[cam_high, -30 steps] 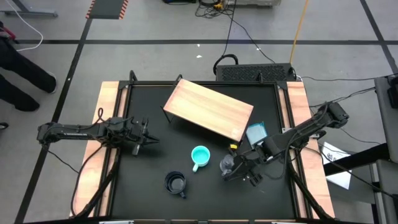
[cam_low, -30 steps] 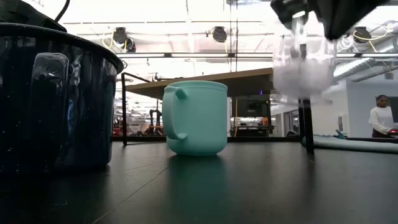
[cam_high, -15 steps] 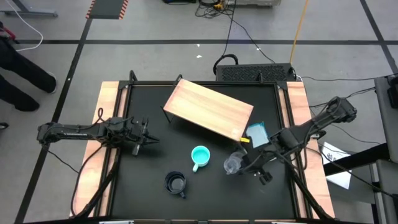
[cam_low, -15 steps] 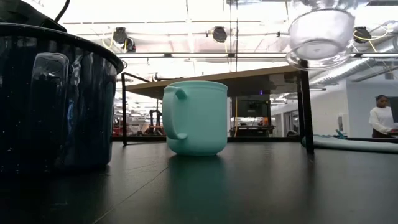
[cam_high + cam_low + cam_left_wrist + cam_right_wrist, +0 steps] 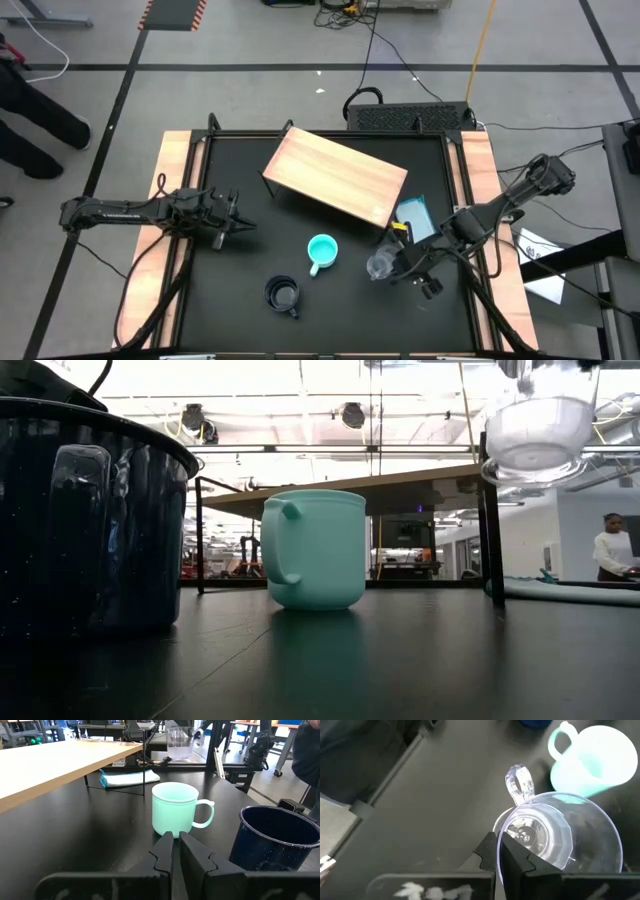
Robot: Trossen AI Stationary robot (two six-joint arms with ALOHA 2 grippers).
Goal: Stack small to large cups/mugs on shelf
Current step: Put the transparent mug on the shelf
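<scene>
The right gripper is clamped tight on the rim of the clear cup, 1 finger inside the wall and 1 outside, as the right wrist view shows; the cup hangs in the air, lifted off the black tabletop, just off the shelf's near right corner; from table height its base floats well above the surface, beside a dark shelf leg.

The turquoise mug stands upright on the tabletop in front of the shelf, near the lifted cup but apart from it, its handle turned toward the table's front edge; the black mug stands farther from the shelf, toward the front edge, also upright and apart from the turquoise one.

A flat light-blue item lies beside the shelf's right end; the shelf top carries 0 cups.

The left gripper waits out beyond the shelf's left end, low over the tabletop, its 2 fingers nearly together with only a thin slit between them, gripping nothing.

A person stands far back in the room behind the table.
</scene>
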